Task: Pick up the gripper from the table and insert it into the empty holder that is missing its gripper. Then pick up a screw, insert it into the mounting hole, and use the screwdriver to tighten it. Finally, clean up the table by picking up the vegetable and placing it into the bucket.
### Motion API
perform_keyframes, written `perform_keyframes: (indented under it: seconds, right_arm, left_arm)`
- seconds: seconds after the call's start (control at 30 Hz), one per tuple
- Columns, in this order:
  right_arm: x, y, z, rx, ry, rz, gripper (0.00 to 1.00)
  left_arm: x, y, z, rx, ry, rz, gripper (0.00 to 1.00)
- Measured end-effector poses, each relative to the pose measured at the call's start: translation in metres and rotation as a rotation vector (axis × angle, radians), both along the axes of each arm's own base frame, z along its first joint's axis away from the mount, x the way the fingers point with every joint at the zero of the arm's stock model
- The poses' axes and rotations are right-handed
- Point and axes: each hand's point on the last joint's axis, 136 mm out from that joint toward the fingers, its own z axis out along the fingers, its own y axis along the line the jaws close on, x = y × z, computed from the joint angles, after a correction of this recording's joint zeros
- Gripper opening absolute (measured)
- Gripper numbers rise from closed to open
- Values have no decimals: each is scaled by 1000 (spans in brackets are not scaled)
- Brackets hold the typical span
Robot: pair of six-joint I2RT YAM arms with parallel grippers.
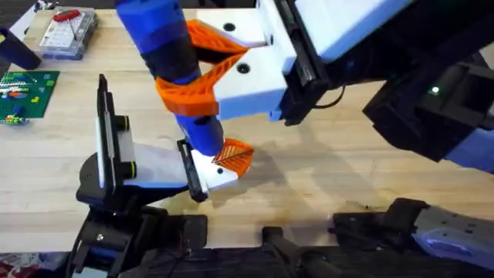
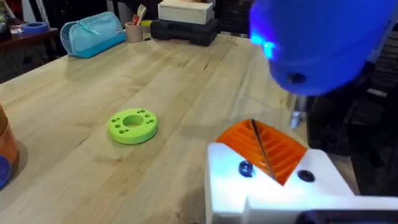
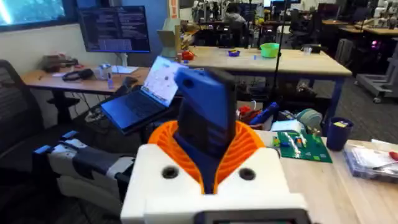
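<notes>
My right gripper (image 1: 199, 76) reaches in from the right and is shut on the screwdriver (image 1: 174, 54), a thick blue tool with a black band. Its orange pads (image 3: 249, 146) clamp the blue body (image 3: 205, 118). The tool slants down, its narrow tip (image 2: 297, 117) just above my left gripper (image 1: 230, 159). The left gripper (image 2: 261, 149) has a white body and its orange ribbed pads are pressed together. Two dark round holes (image 2: 305, 176) show in that body. The bucket (image 2: 6, 152) stands at the edge of the left wrist view. The screw and the vegetable are out of view.
A flat green disc with holes (image 2: 132, 126) lies on the wooden table (image 1: 347, 162). A clear box with a red tool (image 1: 68, 32) and a green toy-brick baseplate (image 1: 27, 93) sit at the far left. A blue pouch (image 2: 93, 34) and a black case (image 2: 183, 30) stand beyond.
</notes>
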Motion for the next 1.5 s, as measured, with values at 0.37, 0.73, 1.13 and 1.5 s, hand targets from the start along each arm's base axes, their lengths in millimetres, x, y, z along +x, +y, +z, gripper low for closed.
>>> perform_keyframes:
  seconds: [0.37,0.73,1.13,1.5]
  right_arm:
    - [0,0,-5,1,-44,-7,59]
    - [0,1,-16,-14,-43,-9,58]
    - [-4,2,-17,-8,-78,-2,59]
    - [-3,3,-18,-9,-90,-4,57]
  left_arm:
    - [0,0,0,0,0,0,15]
    - [0,0,0,0,0,0,15]
    - [0,0,0,0,0,0,15]
    - [0,0,0,0,0,0,15]
